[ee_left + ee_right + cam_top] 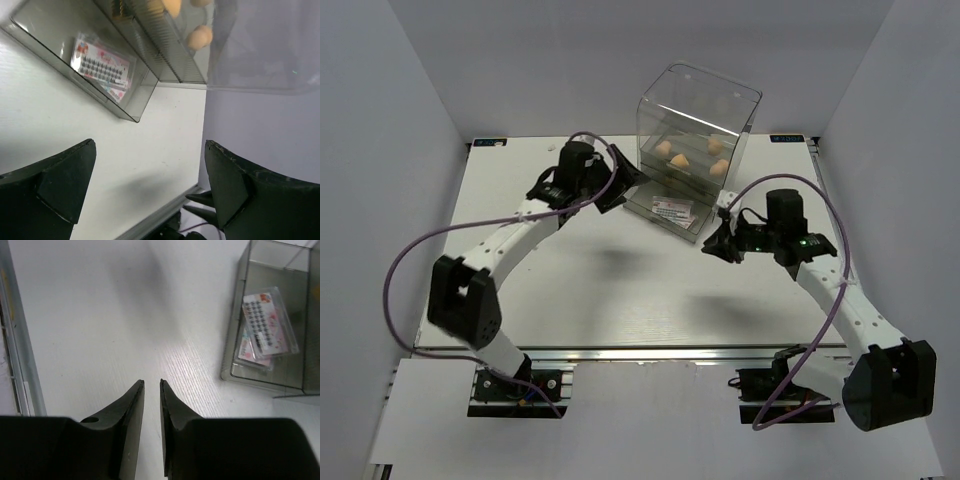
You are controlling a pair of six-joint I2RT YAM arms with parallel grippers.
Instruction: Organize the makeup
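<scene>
Near the far edge, the box (698, 120) holds sponges (677, 160) in its upper part; its bottom drawer (231, 340) stands pulled out, likely for the two packets (265, 322) lying inside. Left gripper (150, 150) gapes wide beside it; right gripper (152, 382) nearly together, empty

Left hand (150, 146) gapes wide; right hand (152, 383) is nearly closed, empty.
</scene>
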